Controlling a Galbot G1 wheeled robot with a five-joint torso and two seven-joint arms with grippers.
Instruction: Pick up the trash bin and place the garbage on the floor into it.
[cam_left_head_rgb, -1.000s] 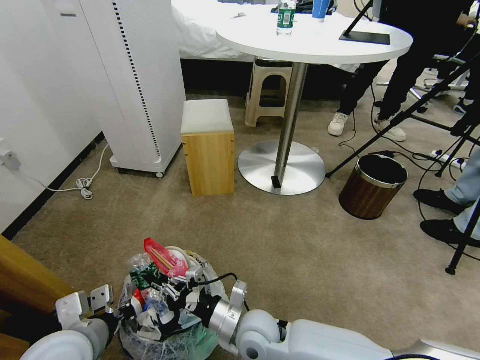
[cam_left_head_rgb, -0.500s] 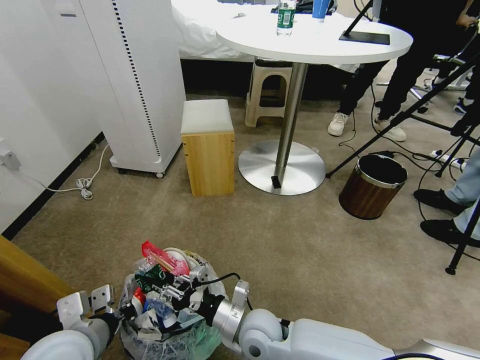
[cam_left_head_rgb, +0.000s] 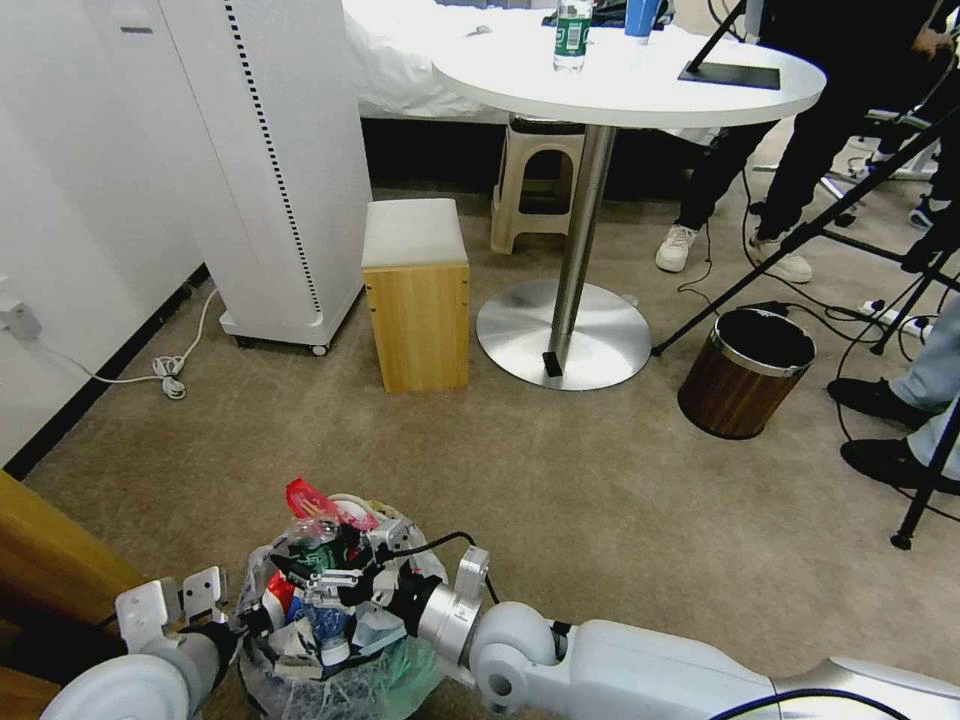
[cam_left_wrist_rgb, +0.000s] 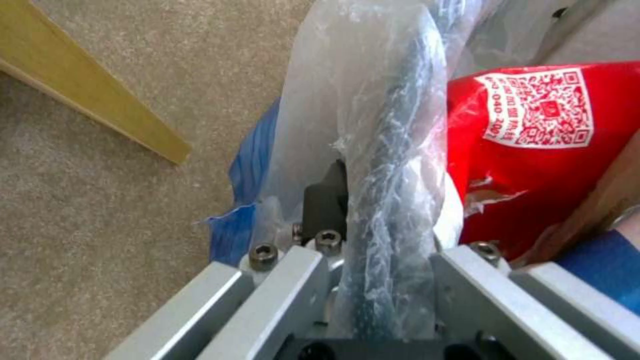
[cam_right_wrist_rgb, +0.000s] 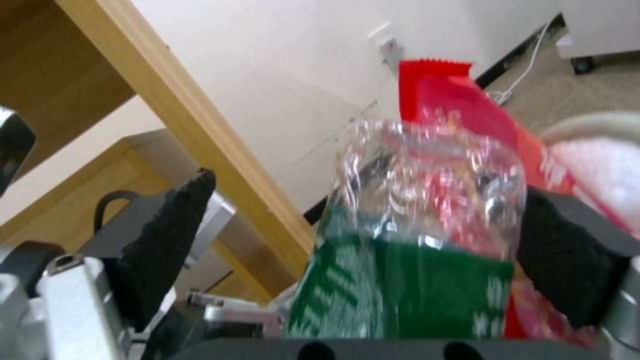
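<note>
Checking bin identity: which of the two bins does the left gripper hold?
The trash bin lined with clear plastic, full of litter, its rim clamped by the left gripper; the brown wood-look bin stands apart.

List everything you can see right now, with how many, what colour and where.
trash bin: one, dark, clear bag liner, near floor, heaped full
green-labelled bottle: one, clear, between the right gripper's open jaws above the bin
red wrapper: one, sticking out of the heap
floor: beige carpet
wood-look bin: one, brown, metal rim, right of the table base
round table: one, white top, steel pedestal
wooden stool: one, white top, left of the pedestal
plastic stool: one, beige, behind the pedestal
white appliance: one, tall, left
left gripper: shut on the bin's rim
right gripper: open, over the bin
</note>
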